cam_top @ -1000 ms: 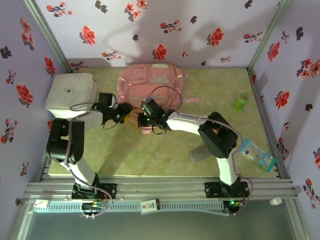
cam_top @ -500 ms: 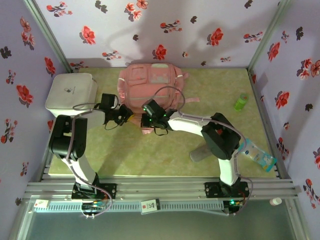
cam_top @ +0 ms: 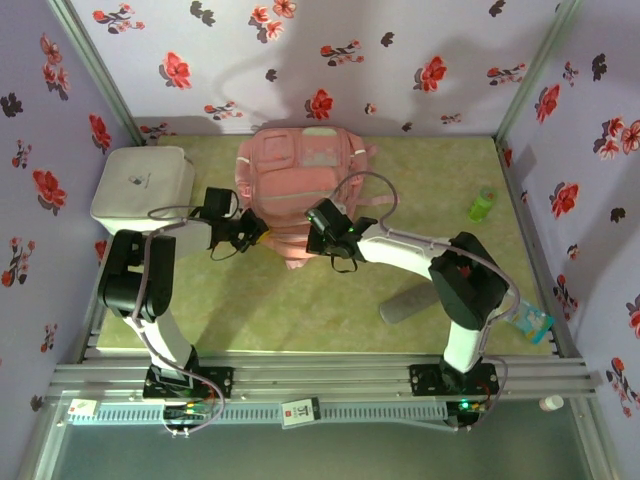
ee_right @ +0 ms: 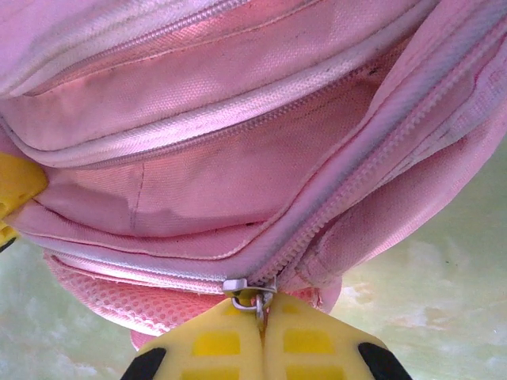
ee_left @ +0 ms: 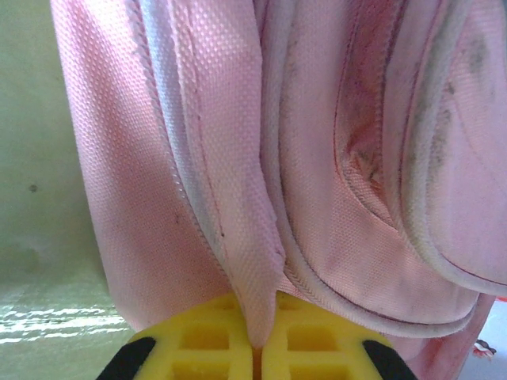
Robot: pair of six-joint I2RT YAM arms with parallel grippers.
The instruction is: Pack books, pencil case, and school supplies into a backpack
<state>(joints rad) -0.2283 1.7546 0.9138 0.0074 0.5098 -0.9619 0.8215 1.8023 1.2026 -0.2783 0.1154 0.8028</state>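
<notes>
Both my grippers pinch the near end of the pink backpack (cam_top: 300,175).
My left gripper (ee_left: 255,352) is pressed together on a fold of the bag's pink fabric, which rises straight ahead of its fingertips; my right gripper (ee_right: 261,336) is closed on the metal zipper pull (ee_right: 252,294), the zip running up and away to its right; the grey pencil case (cam_top: 404,306) lies on the table (cam_top: 260,310) behind the right gripper, towards its arm's base.
</notes>
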